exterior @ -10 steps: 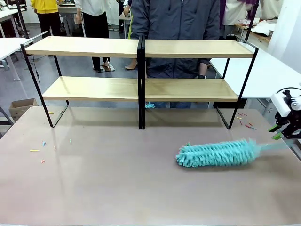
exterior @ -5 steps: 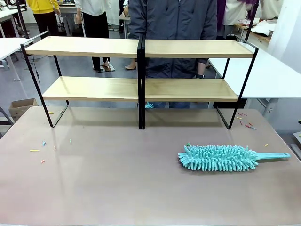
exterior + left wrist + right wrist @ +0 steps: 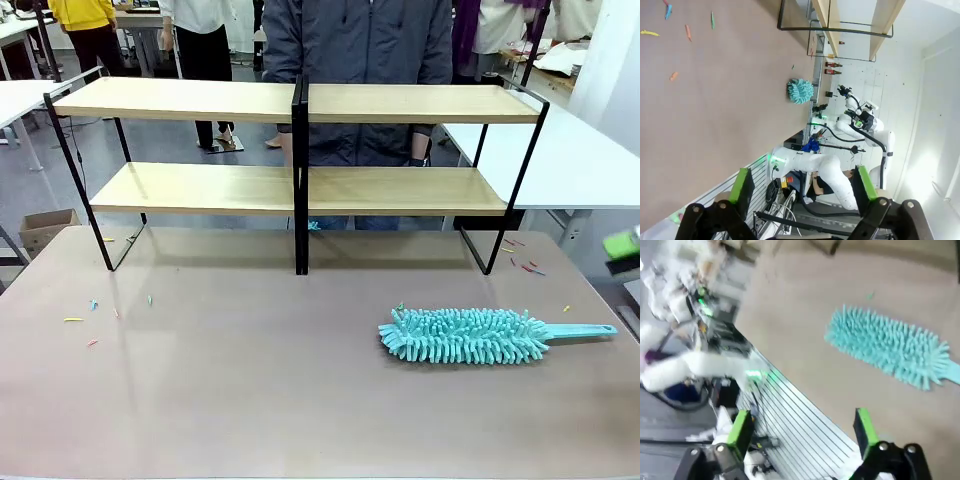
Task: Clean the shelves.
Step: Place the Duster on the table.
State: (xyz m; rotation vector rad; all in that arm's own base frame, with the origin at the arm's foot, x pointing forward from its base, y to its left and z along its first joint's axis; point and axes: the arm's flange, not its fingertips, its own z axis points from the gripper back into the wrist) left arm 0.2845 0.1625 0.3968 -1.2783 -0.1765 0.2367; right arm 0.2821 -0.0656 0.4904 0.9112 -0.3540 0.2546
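Bright, even overhead light; front view sharp, faint sheen on the table (image 3: 250,400), soft shadow under the shelves (image 3: 300,190). Right wrist view motion-blurred all over, duster (image 3: 890,347) smeared. Left wrist view crisp, background wall overexposed.

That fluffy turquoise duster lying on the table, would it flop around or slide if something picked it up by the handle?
The duster probably weighs little: its head is all soft, loose tufts, which would likely squash and sway. The thin flat handle looks like stiff plastic, so it should carry the head, perhaps bending slightly. Lying flat, it seems unlikely to roll.
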